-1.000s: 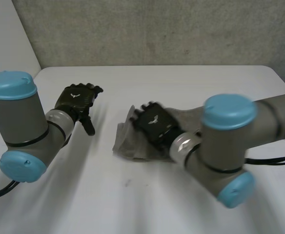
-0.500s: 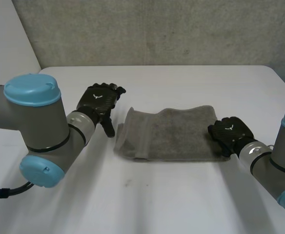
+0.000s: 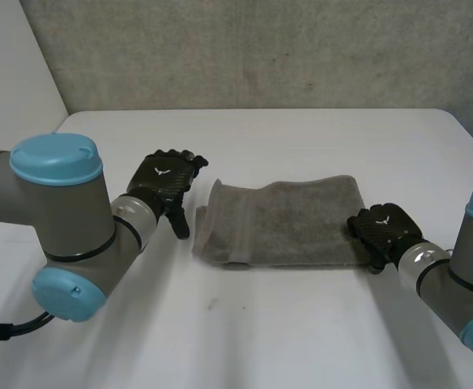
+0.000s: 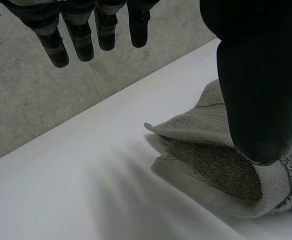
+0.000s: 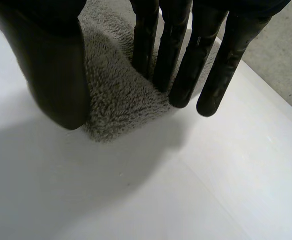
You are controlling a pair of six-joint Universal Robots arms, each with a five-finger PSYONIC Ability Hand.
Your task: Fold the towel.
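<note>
- Towel (image 3: pixel 285 223) at table (image 3: pixel 301 130) centre: left hand (image 3: pixel 168 178) at its 9 o'clock, right hand (image 3: pixel 382 231) at 4 o'clock.
- Left wrist view: fingers (image 4: pixel 83 40) slack, empty, beside the doubled edge.
- Right wrist view: straight fingers (image 5: pixel 172 40) over its corner, gripping nothing.

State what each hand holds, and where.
Nothing is held. The left hand is open beside the towel, at its bunched end; the right hand is open over its opposite corner.
</note>
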